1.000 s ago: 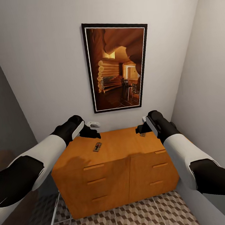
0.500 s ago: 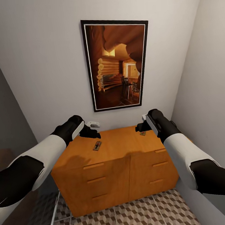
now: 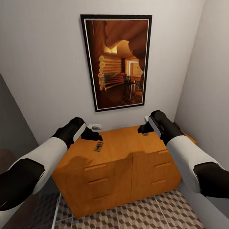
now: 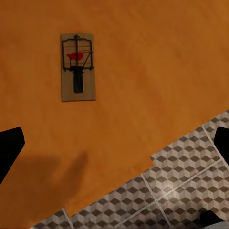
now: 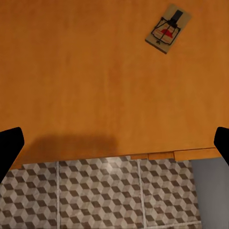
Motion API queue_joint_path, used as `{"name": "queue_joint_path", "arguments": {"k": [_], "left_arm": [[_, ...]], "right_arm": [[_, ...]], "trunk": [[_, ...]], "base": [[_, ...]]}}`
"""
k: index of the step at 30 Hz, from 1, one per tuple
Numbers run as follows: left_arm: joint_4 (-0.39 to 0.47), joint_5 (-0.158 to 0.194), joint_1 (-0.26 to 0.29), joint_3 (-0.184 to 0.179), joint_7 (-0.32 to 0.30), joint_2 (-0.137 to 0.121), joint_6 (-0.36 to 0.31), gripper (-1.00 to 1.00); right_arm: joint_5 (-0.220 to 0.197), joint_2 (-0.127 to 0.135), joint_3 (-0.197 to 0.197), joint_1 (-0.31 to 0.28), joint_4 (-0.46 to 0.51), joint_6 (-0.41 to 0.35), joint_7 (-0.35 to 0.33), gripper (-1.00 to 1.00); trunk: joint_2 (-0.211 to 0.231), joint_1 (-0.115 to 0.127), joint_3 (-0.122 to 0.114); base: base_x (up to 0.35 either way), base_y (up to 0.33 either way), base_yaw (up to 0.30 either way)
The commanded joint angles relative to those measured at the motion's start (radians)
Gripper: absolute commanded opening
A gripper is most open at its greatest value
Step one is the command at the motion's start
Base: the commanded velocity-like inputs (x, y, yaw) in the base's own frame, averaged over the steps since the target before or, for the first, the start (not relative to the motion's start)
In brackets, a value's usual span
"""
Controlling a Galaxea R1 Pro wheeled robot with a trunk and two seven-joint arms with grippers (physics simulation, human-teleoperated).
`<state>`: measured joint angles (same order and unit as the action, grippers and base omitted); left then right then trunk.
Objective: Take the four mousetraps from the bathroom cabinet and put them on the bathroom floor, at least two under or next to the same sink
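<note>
The orange-brown cabinet (image 3: pixel 114 172) stands against the wall ahead, drawers shut. One mousetrap (image 3: pixel 98 146) lies on its top towards the left, another mousetrap (image 3: pixel 145 134) towards the right. My left gripper (image 3: pixel 94 135) hovers above the top, beside the left trap. In the left wrist view that mousetrap (image 4: pixel 78 67) lies flat ahead of the open left gripper (image 4: pixel 114 145). My right gripper (image 3: pixel 143 129) hangs over the right trap. In the right wrist view that mousetrap (image 5: pixel 168 28) lies beyond the open right gripper (image 5: pixel 114 143). The cube-patterned bathroom floor (image 3: pixel 134 218) runs in front. The bathroom sink is out of view.
A large framed picture (image 3: pixel 119 61) hangs above the cabinet. A pale wall (image 3: pixel 207 88) closes in on the right, a dark panel (image 3: pixel 6 117) on the left. Floor tiles (image 5: pixel 105 195) show past the cabinet's front edge.
The whole head view has shifted a little, with cabinet and picture slightly higher and larger, so the camera moved. Both arms hold the same pose and both traps lie still.
</note>
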<state>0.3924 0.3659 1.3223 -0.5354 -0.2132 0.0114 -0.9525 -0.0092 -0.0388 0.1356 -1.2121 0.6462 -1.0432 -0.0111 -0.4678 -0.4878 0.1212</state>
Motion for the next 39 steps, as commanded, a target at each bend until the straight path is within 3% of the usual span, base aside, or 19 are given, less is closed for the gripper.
{"name": "queue_joint_path", "arguments": {"k": [1, 22, 39], "left_arm": [[0.0, -0.001, 0.002, -0.006, -0.005, -0.001, -0.002, 1.0], [0.0, -0.001, 0.002, -0.007, -0.004, -0.001, -0.003, 1.0], [-0.001, -0.001, 0.002, -0.006, 0.001, -0.002, -0.002, 1.0]], "right_arm": [[0.0, 0.0, 0.002, -0.001, 0.001, -0.004, -0.001, 1.0], [0.003, 0.0, 0.002, -0.005, 0.054, -0.004, -0.001, 1.0], [0.007, 0.001, 0.002, -0.055, 0.062, -0.004, -0.001, 1.0]], "trunk": [[-0.002, -0.001, 0.004], [-0.002, -0.001, 0.037], [-0.002, -0.001, 0.065]], "base": [[0.0, 0.0, 0.0], [0.0, 0.0, 0.0], [0.0, 0.0, 0.0]]}}
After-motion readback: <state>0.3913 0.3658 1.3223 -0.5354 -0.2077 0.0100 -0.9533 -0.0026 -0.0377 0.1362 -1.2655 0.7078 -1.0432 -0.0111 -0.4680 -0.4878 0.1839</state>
